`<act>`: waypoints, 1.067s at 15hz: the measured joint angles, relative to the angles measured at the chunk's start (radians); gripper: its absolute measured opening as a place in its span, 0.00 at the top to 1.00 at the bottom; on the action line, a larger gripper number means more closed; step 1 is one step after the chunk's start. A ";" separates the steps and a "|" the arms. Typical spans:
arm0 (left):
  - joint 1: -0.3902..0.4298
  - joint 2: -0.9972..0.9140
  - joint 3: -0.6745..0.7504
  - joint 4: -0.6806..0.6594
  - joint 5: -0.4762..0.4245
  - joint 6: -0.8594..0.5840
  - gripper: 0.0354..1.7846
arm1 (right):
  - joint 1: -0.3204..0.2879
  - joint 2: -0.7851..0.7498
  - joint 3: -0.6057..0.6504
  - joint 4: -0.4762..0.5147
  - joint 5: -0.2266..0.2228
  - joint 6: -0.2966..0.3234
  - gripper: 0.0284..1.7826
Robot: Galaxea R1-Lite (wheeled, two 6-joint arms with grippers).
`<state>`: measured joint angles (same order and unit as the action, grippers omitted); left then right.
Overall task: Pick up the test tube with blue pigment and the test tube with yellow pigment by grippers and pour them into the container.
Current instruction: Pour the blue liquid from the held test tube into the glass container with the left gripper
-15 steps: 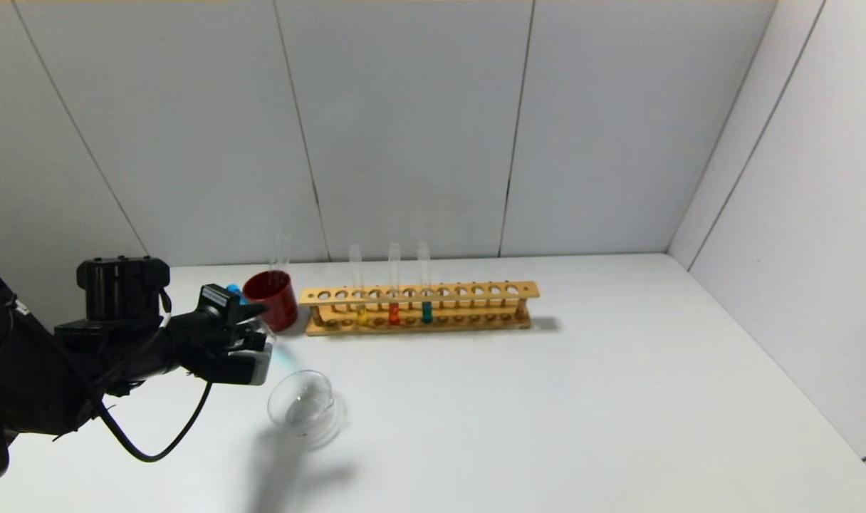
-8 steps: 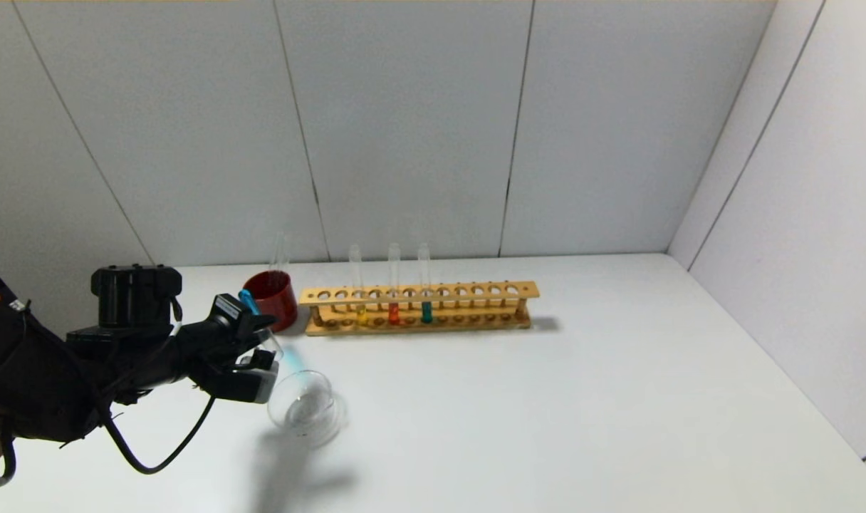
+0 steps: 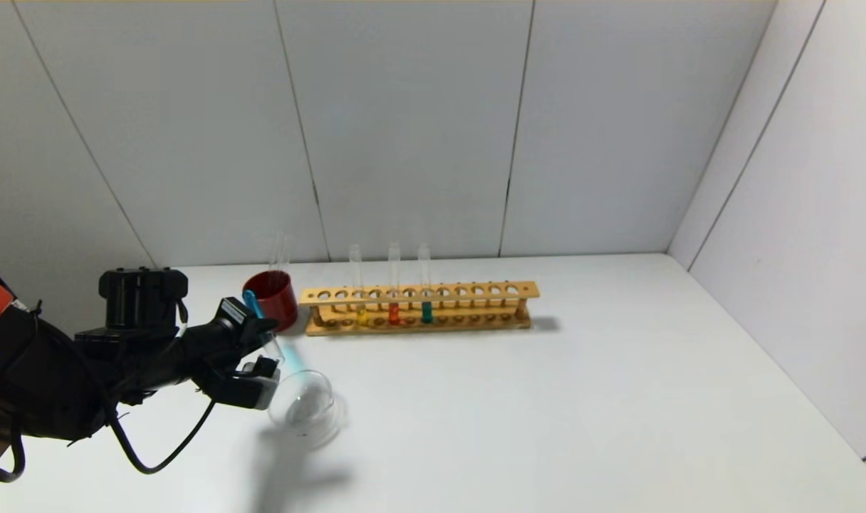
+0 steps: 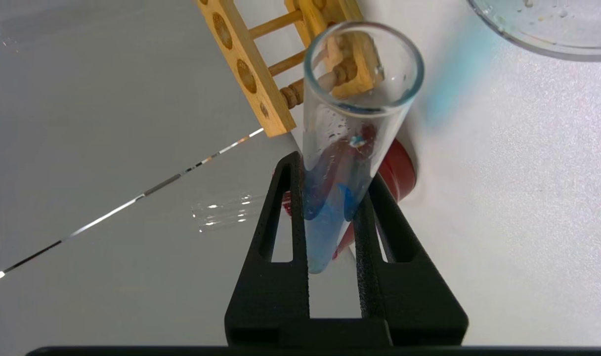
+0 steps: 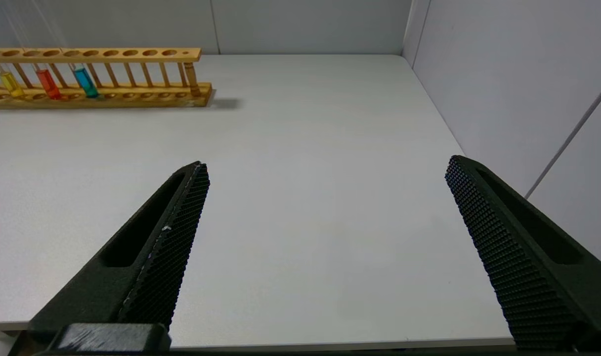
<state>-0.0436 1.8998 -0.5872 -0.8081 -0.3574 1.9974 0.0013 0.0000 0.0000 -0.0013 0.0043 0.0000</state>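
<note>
My left gripper (image 3: 258, 353) is shut on the test tube with blue pigment (image 3: 262, 331), held tilted with its open mouth down toward the clear glass container (image 3: 301, 407) on the table. In the left wrist view the tube (image 4: 350, 123) sits between the black fingers (image 4: 285, 207), blue liquid lies along its lower part, and the container's rim (image 4: 542, 42) is just beyond its mouth. The test tube with yellow pigment (image 3: 360, 288) stands in the wooden rack (image 3: 476, 306), also seen in the right wrist view (image 5: 9, 81). My right gripper (image 5: 325, 178) is open and empty over the table's near right part.
A dark-red cup (image 3: 270, 298) with a clear tube in it stands left of the rack. Tubes with orange-red (image 3: 394, 288) and dark teal (image 3: 425, 288) liquid stand in the rack. Grey walls close the back and right sides.
My left gripper has moved a little right toward the container and tipped the blue tube further, its mouth now nearer the dish's rim. The right arm has not moved.
</note>
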 joint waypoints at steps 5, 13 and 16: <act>-0.001 0.000 0.005 0.002 0.000 0.018 0.84 | 0.000 0.000 0.000 0.000 0.000 0.000 0.02; -0.019 -0.014 0.045 0.000 0.000 0.068 0.84 | 0.000 0.000 0.000 0.000 0.000 0.000 0.02; -0.018 -0.017 0.048 -0.002 0.000 0.100 0.84 | 0.000 0.000 0.000 0.000 0.000 0.000 0.02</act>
<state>-0.0619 1.8828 -0.5396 -0.8100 -0.3572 2.0974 0.0013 0.0000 0.0000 -0.0013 0.0043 0.0000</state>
